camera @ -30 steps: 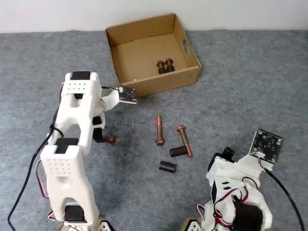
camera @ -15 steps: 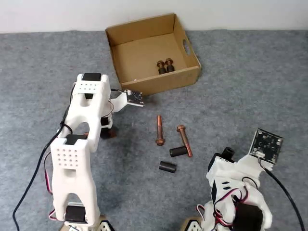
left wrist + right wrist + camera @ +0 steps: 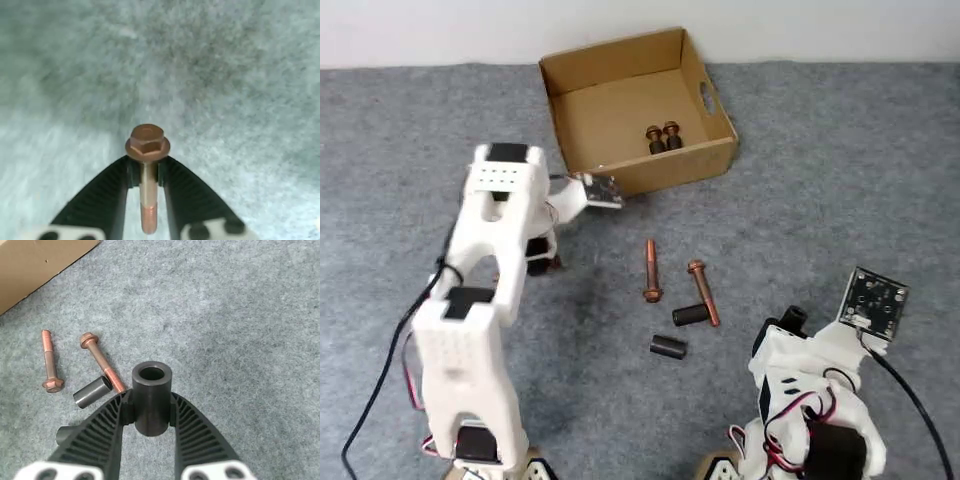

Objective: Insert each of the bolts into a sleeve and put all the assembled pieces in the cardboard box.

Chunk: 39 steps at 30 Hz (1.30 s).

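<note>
My left gripper [image 3: 146,164] is shut on a copper bolt [image 3: 147,142], gripped by the shank with the hex head sticking out over grey carpet. In the high view that arm [image 3: 498,215] stands left of the cardboard box [image 3: 650,172]. My right gripper [image 3: 151,407] is shut on a black sleeve [image 3: 151,395], bore facing outward, low at the front right [image 3: 790,319]. Two loose bolts [image 3: 650,270] [image 3: 703,292] and two loose sleeves [image 3: 690,315] [image 3: 668,347] lie mid-carpet. Two assembled pieces [image 3: 663,137] rest inside the box.
The box's near wall [image 3: 35,260] lies beyond the loose bolts [image 3: 48,362] [image 3: 101,361] and sleeve [image 3: 92,391]. Open carpet spreads to the right of the box and along the front centre. A pale wall runs behind the box.
The left arm has moved right and then slightly farther back toward the box, and has closed on its bolt. The right arm with its sleeve has stayed still, as have the loose parts.
</note>
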### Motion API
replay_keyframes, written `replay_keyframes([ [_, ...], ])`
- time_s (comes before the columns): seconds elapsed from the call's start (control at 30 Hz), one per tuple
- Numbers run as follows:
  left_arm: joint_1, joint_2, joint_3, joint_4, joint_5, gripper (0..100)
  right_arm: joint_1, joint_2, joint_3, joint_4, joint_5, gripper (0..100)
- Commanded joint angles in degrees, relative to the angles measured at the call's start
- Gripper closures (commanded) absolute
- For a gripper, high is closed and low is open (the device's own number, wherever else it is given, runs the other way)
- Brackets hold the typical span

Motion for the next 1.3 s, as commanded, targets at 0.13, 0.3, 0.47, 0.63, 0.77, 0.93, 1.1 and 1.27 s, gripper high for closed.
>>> replay_keyframes([
  [0.13,0.4,-26.9,10.9,1.6,13.6,99,0.1,0.0,-0.4,-1.1,0.6,99.1],
  [0.3,0.4,-37.4,18.3,1.7,27.2,99,0.0,0.0,-0.5,-1.1,0.8,99.1],
  [0.47,0.4,-48.0,24.8,0.5,33.6,99,-2.9,0.0,-0.8,-0.9,0.7,99.1],
  [0.63,0.0,-58.9,31.0,-5.4,42.4,100,-9.1,0.0,-0.8,-1.1,0.6,99.1],
  [0.77,-0.1,-67.7,37.8,-12.7,49.6,100,-12.7,0.0,-0.9,-1.9,0.7,99.1],
  [0.93,0.4,-79.4,47.6,-22.0,56.7,100,-17.5,0.0,-1.7,-3.9,2.5,99.1],
  [1.1,0.4,-92.5,56.2,-31.4,63.6,100,-21.8,0.0,-1.8,-10.2,2.5,99.1],
  [1.27,3.4,-105.3,64.9,-41.1,72.2,100,-32.0,0.5,-1.5,-16.6,4.6,99.1],
])
